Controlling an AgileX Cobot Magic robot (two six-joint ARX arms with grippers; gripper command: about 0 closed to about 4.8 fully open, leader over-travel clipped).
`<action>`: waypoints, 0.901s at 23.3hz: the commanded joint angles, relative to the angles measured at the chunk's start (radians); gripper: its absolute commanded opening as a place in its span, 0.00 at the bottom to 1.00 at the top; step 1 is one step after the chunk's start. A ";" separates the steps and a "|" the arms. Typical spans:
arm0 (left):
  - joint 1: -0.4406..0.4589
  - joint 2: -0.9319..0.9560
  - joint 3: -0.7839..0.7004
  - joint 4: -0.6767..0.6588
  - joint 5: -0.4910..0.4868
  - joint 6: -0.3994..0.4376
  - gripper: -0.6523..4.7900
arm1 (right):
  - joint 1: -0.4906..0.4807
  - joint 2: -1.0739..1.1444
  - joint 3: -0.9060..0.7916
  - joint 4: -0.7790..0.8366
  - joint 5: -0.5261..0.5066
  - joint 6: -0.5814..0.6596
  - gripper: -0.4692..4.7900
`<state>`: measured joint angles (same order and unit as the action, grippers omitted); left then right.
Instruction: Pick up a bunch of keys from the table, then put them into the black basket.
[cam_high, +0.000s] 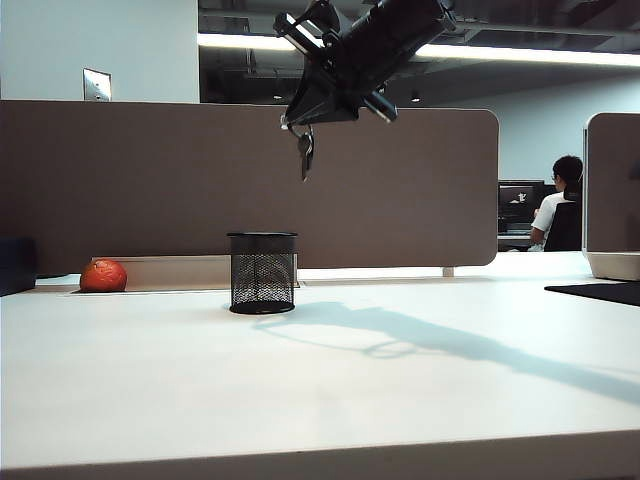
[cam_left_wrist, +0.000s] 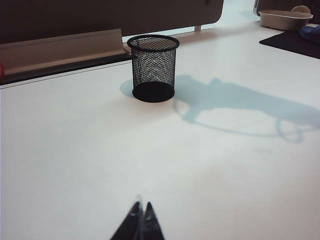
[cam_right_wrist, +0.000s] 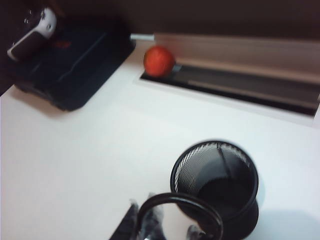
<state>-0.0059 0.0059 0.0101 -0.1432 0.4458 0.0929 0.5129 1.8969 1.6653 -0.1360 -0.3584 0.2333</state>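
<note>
My right gripper (cam_high: 297, 124) hangs high in the air, shut on the bunch of keys (cam_high: 305, 152), which dangles below it. The keys hang well above the black basket (cam_high: 262, 272), just right of its rim. In the right wrist view the dark key ring (cam_right_wrist: 173, 196) loops out from the shut gripper (cam_right_wrist: 144, 205), with the basket's open mouth (cam_right_wrist: 215, 182) close beside it below. The basket stands upright on the white table (cam_high: 300, 380). My left gripper (cam_left_wrist: 141, 206) rests low over the table, shut and holding nothing, well short of the basket (cam_left_wrist: 153, 67).
A red-orange ball (cam_high: 103, 276) lies by the brown partition (cam_high: 150, 180), left of the basket. A dark blue box (cam_right_wrist: 70, 65) sits further left. A black mat (cam_high: 600, 292) and a beige tray (cam_left_wrist: 285, 19) lie at the right.
</note>
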 joint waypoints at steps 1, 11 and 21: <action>0.000 0.001 0.002 -0.002 0.008 -0.003 0.11 | 0.003 -0.005 0.003 0.057 0.014 -0.024 0.08; 0.000 0.001 0.002 -0.003 0.007 -0.003 0.11 | 0.003 0.111 0.011 0.226 0.017 -0.024 0.08; 0.000 0.001 0.002 -0.003 0.005 -0.003 0.11 | 0.014 0.274 0.216 0.214 0.019 -0.019 0.08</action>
<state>-0.0055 0.0059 0.0101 -0.1444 0.4454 0.0929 0.5209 2.1605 1.8576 0.0692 -0.3378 0.2119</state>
